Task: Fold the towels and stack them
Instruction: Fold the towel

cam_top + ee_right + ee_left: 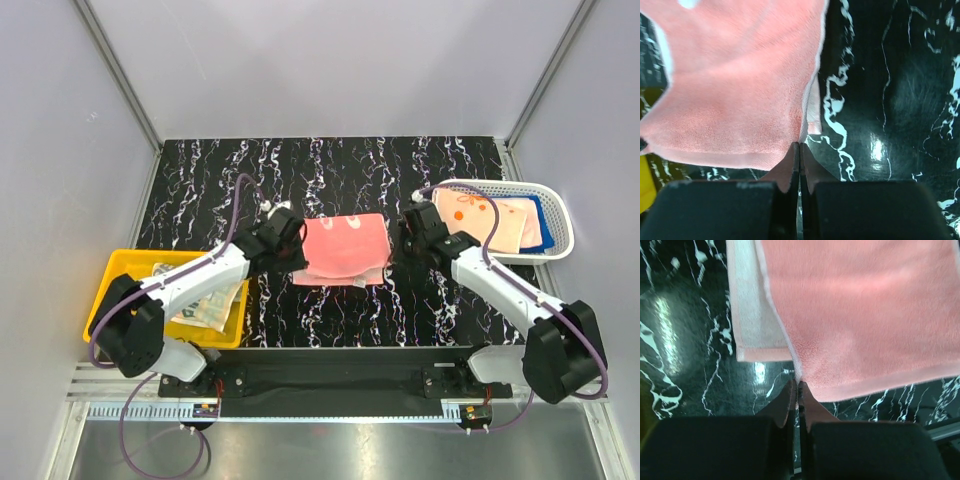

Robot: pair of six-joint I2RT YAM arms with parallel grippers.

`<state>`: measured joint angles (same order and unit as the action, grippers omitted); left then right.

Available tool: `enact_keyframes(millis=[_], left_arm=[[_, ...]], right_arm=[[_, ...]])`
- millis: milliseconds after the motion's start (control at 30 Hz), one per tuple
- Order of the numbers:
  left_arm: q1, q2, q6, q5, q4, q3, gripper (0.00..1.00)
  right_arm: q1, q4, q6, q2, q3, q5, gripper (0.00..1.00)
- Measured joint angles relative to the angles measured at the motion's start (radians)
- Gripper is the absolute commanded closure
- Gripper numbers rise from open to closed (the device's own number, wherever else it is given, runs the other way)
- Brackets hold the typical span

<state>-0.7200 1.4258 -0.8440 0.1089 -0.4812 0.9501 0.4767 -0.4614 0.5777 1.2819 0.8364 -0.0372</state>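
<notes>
Around the salmon-pink towel [345,248] stand plain pale grey walls [330,60], which enclose the scene behind it and to both sides. Beneath the towel is the bench [200,180], a glossy black surface veined with white marbling that gives bright glints in the wrist views. Nearer the camera than the towel, a black rail [340,378] carries the bases of both arms. The left arm [190,280] and the right arm [500,285] reach in to the towel from opposite sides.

Left of the towel sits a yellow bin [110,275] holding a beige towel [205,305] with teal lettering. Right of the towel sits a white mesh basket [560,215] holding a pale pink towel [490,222] over a blue towel [540,215].

The salmon-pink towel has its near edge held up off the bench by both hands, sagging between them. A paler layer [755,315] shows under its left edge; whether this is its own underside or a second cloth cannot be told.

At the towel's left near corner, the left hand [798,390] has its fingers pressed together, pinching the hem. At the towel's right near corner, the right hand [799,150] is likewise pressed together, pinching the hem there.
</notes>
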Motion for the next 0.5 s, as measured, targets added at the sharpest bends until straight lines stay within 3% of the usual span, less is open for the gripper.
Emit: enact_keyframes(millis=[200, 500], left_arm=[[0.161, 0.036, 0.057, -0.032, -0.049, 0.148, 1.0], [0.356, 0.428, 0.185, -0.1, -0.088, 0.859, 1.0]], right_arm=[[-0.014, -0.029, -0.048, 0.099, 0.206, 0.006, 1.0], [-0.144, -0.015, -0.138, 0.522, 0.755, 0.105, 1.0]])
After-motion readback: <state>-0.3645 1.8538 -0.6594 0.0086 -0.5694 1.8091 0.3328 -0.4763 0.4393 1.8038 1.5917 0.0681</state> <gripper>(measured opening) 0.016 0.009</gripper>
